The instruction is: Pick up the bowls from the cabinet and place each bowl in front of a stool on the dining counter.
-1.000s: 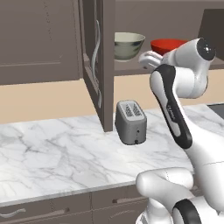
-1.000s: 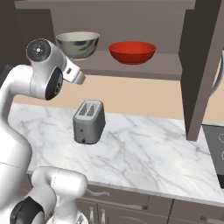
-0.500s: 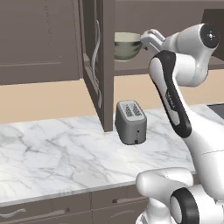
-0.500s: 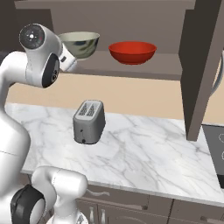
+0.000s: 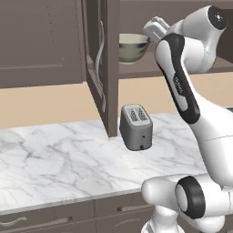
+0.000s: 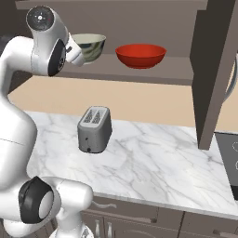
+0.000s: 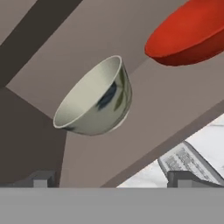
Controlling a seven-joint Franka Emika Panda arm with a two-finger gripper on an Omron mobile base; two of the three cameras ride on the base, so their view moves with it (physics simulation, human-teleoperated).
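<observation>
The table (image 5: 54, 159), a white marble top with grey veins over grey drawers, runs below the cabinet (image 5: 41, 45). The cabinet's door (image 5: 98, 63) stands open, edge-on in the left base view, its wavy silver handle toward the camera. The white arm (image 5: 182, 86) rises from the base and bends up to the cabinet's shelf (image 6: 139, 72). A grey two-slot toaster (image 6: 94, 129) stands on the table under the shelf. On the shelf the red bowl (image 6: 141, 55) sits to the right of the grey-green bowl (image 6: 91, 46), the two apart. The tool (image 7: 111, 178) is just before the grey-green bowl, its jaws spread wide and holding nothing; in the hand view the bowl lies ahead between the two tips, not touched.
</observation>
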